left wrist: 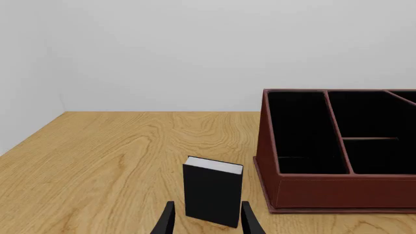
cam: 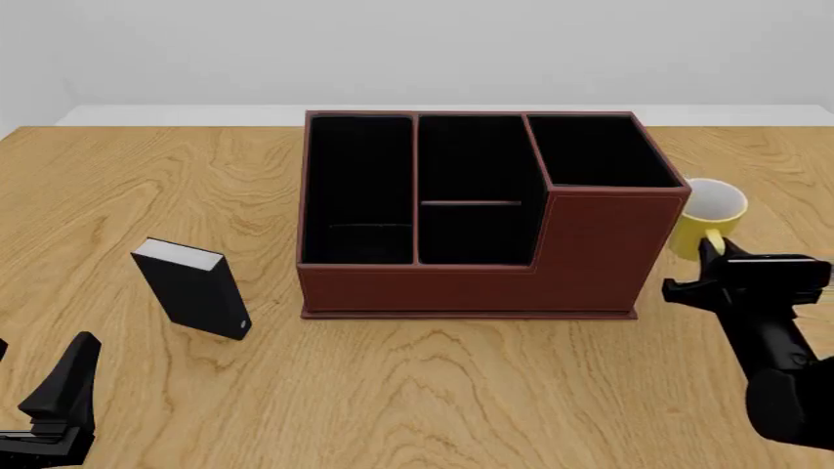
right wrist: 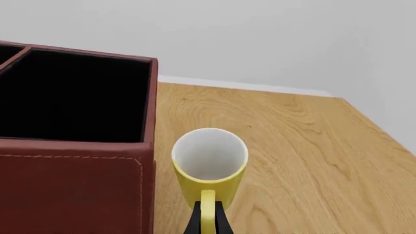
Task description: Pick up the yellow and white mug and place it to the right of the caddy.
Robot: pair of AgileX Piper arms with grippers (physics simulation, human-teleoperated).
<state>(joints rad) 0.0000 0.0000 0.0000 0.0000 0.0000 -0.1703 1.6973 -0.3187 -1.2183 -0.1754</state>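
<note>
The yellow and white mug [cam: 705, 209] stands upright just to the right of the caddy [cam: 476, 256], beside its taller end section. In the right wrist view the mug [right wrist: 209, 163] shows a yellow outside, a white inside and a yellow handle pointing back at the camera. My right gripper [cam: 714, 258] is shut on that handle, with its dark fingers [right wrist: 197, 219] pressed against either side of it. At the front left of the table my left gripper [cam: 35, 379] is open and holds nothing. I cannot tell whether the mug rests on the table.
A small upright black box with a white top [cam: 195, 288] stands left of the caddy, straight ahead of the left gripper [left wrist: 208, 207]. The caddy's near wall [left wrist: 338, 185] lies beside that box. The wooden table [cam: 431, 391] ends at a pale back wall.
</note>
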